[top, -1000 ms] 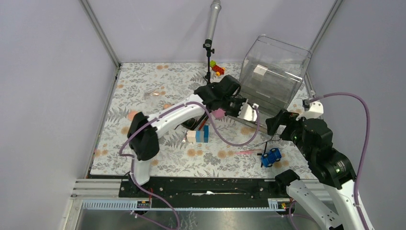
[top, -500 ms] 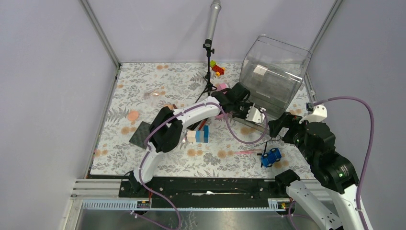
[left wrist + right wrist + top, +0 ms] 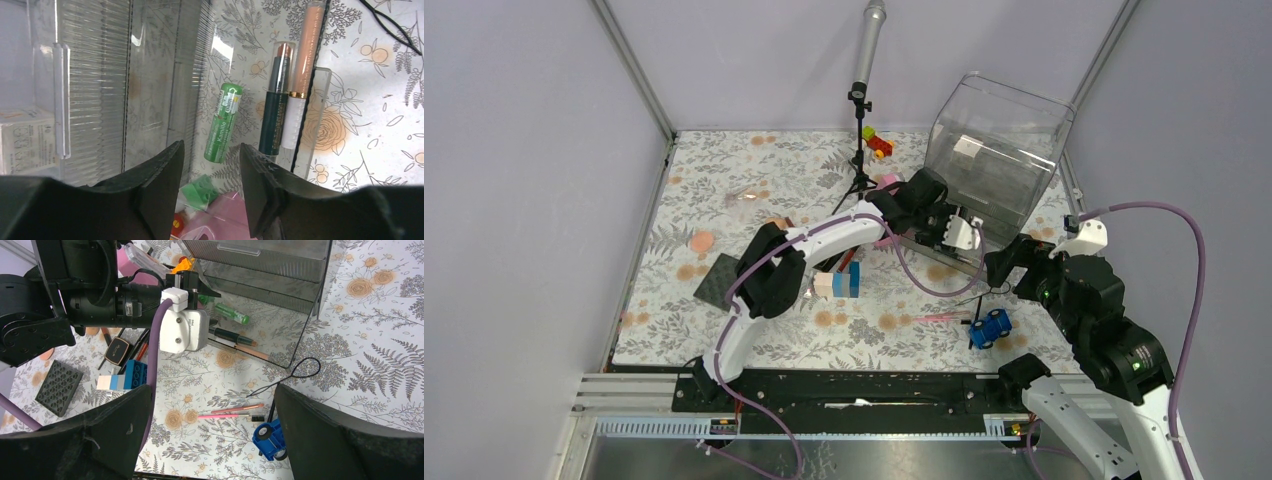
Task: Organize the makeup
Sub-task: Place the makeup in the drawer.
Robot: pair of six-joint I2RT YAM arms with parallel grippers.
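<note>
My left gripper point(image 3: 962, 232) hovers over the clear pulled-out drawer point(image 3: 300, 340) of the organizer, jaws apart, nothing between them point(image 3: 211, 150). Just beyond its tips a green tube point(image 3: 223, 122) lies in the drawer beside a dark green lipstick point(image 3: 276, 115) and a peach-and-white stick point(image 3: 300, 80). My right gripper point(image 3: 212, 392) stands wide open above a pink pencil point(image 3: 227, 415) and a peach pencil point(image 3: 237, 408) on the mat. A black square compact point(image 3: 116, 350), a flat dark square point(image 3: 724, 280) and a peach sponge point(image 3: 702, 241) lie to the left.
The clear drawer organizer point(image 3: 999, 150) stands at the back right. A blue toy car point(image 3: 270, 440) sits by the pencils, with a black wire loop point(image 3: 305, 367) beyond. Coloured blocks point(image 3: 839, 283) lie mid-table. A microphone stand point(image 3: 861, 100) rises at the back.
The left arm swung right and stretched out to the open drawer, then its jaws parted. The right arm shifted slightly.
</note>
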